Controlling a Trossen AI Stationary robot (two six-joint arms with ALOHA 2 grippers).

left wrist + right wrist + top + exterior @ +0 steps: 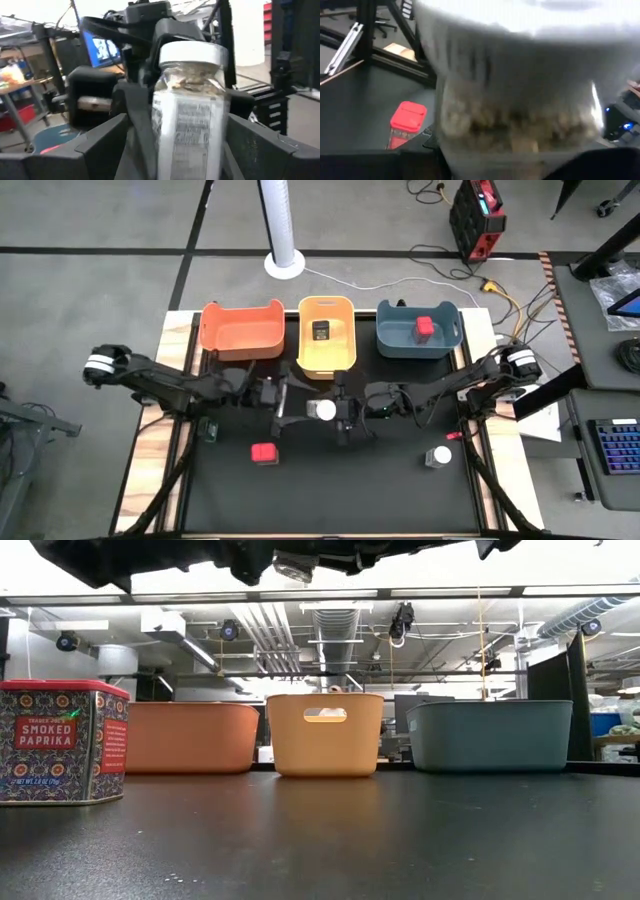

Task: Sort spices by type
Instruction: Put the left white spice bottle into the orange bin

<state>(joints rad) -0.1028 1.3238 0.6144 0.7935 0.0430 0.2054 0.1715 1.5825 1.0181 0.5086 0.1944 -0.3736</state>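
Black table (330, 480); workshop ceiling, perhaps ducts, behind.

Jar between the arms (322, 410): from overhead its white cap and part of its body show; rest hidden under the arms.
Jar label (187, 135): print blurred, unreadable.
Jar base: cut off at the left wrist view's edge.
Right wrist view: jar (520, 100) fills it, smeared; cap cut off by the edge.
Right end effector (345, 412): fingers not distinguishable against the jar.
Paprika tin (62, 740): cut by the low view's edge at 9 o'clock.
Low view, 12 o'clock: arms cut off, only dark undersides.
Item in yellow bin (320, 331): too small to read.
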